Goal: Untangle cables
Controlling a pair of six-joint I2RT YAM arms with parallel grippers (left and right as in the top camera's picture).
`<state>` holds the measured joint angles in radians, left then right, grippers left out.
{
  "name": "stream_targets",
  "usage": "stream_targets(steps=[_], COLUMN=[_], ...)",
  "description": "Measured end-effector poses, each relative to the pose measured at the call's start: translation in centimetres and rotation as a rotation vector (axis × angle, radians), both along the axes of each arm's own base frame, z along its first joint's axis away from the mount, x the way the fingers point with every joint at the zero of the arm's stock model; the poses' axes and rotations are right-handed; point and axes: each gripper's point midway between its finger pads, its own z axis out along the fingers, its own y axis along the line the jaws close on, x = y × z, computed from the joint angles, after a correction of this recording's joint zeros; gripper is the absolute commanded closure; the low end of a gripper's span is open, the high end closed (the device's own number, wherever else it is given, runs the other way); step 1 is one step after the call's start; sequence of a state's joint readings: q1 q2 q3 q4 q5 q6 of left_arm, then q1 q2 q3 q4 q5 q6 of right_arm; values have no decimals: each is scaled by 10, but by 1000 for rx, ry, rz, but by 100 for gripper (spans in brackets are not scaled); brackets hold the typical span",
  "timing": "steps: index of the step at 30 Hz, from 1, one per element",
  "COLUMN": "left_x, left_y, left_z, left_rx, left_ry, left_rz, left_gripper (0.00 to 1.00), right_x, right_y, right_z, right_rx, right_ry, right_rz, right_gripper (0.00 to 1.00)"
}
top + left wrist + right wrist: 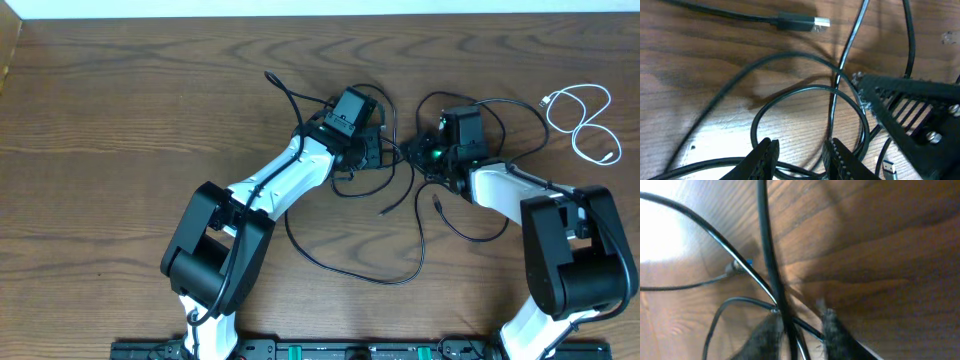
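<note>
Left wrist view, nearest: the two ridged black fingers of the left gripper (800,152) stand parted at the lower edge. They are released, with a clear gap between them, and a thin black cord crosses low in that gap. Just beyond them the black cables (790,92), smooth, round and glossy, lie on the table (700,65), whose brown wood has a dark flowing grain. One cable forms a rounded loop and a second runs straight across it. To the right, a slotted black finger of the other arm reaches in beside the loop. Farther off lies a slim plug (812,22) with a silver metal tip.

Right wrist view: the blurred, ridged fingers of the right gripper (799,330) flank one black cable that runs upright between them. Whether they pinch it cannot be told. Thinner cables curve away behind it.

Overhead view: both grippers meet over the black tangle at mid-table, and long slack curves trail toward the near edge. The white cable (584,128) lies well apart at the far right in a loose figure-of-eight.
</note>
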<state>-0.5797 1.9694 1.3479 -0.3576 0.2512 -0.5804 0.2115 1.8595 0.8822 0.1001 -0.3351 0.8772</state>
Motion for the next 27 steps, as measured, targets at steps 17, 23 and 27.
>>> stream_targets(steps=[17,23,27], left_x=[-23,-27,-26], left_y=[13,16,15], left_z=[-6,-7,-6], left_rx=[52,56,44], left_ry=[96,129,135], left_rz=[0,30,57], left_gripper=[57,57,57], right_x=[-2,-5,-7], right_y=[13,18,22], right_z=[7,9,11], right_rx=[70,104,140], right_ry=[-6,10,29], right_rz=[51,54,52], right_gripper=[99,99,99])
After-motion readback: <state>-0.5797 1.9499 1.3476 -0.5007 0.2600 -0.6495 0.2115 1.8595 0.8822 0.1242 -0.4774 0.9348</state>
